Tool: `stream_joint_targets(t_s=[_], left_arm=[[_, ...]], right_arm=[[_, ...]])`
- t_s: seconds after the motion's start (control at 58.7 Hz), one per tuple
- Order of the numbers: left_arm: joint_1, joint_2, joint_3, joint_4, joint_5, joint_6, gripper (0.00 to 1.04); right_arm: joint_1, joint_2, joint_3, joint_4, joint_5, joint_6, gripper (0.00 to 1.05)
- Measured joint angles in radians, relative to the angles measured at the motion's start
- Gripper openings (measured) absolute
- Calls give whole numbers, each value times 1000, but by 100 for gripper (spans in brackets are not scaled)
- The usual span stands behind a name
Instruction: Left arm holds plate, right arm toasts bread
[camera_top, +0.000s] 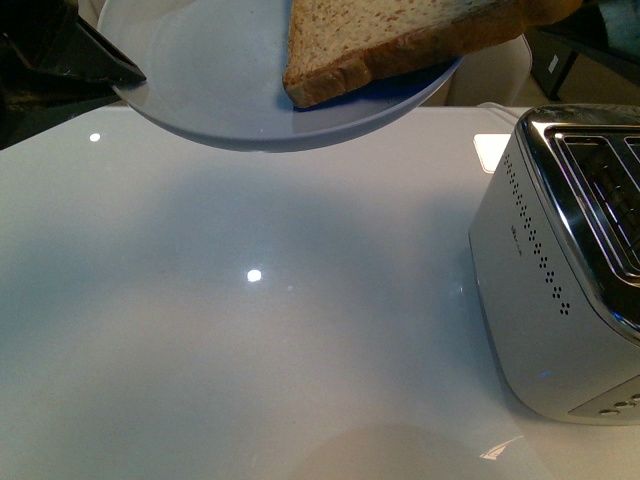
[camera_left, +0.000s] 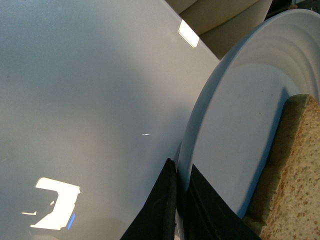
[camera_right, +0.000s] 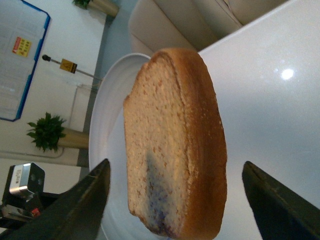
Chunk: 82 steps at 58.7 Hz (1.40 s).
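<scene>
The pale blue-grey plate (camera_top: 220, 85) hangs above the white table at the top of the front view, tilted. My left gripper (camera_left: 181, 172) is shut on its rim, one black finger on each face; in the front view the left arm (camera_top: 70, 50) shows as a black wedge at the plate's left edge. A slice of brown bread (camera_top: 400, 35) lies on the plate (camera_left: 235, 135), its crust hanging over the rim. In the right wrist view my right gripper (camera_right: 175, 172) is open, its fingers (camera_right: 85, 200) wide on either side of the bread (camera_right: 170, 150), not touching it.
A shiny silver toaster (camera_top: 570, 270) with open slots stands at the right of the table (camera_top: 250, 330). A small white object (camera_top: 490, 150) lies behind it. Beige chairs (camera_right: 190, 25) stand beyond the table's far edge.
</scene>
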Motion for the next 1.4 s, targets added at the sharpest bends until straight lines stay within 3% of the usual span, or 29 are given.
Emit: stream_joint_targets(t_s=[0.136,0.341,0.443,0.818,0.988,1.141,1.397], left_arm=[[0,0,0,0,0,0,3],[0,0,0,0,1,-1,3],[0,0,0,0,1,-3,3],[0,0,0,0,1,-6,3],[0,0,0,0,1,-7,3],[0,0,0,0,2,-7,3],[0,0,0,0,3,-7,3]], right_arm=[[6,5,0,-7,10,6,44],[0,-23,0,-7,-5,23,13],[-10,-46,2,-9,-16,26,3],[-132,-198,83,-93,-39,-37,3],[-240,-269,136,-180,-33,-229,3],[-325,-340,118,-256,18,-523,3],[-339,-342,0,-246,101,-833,3]])
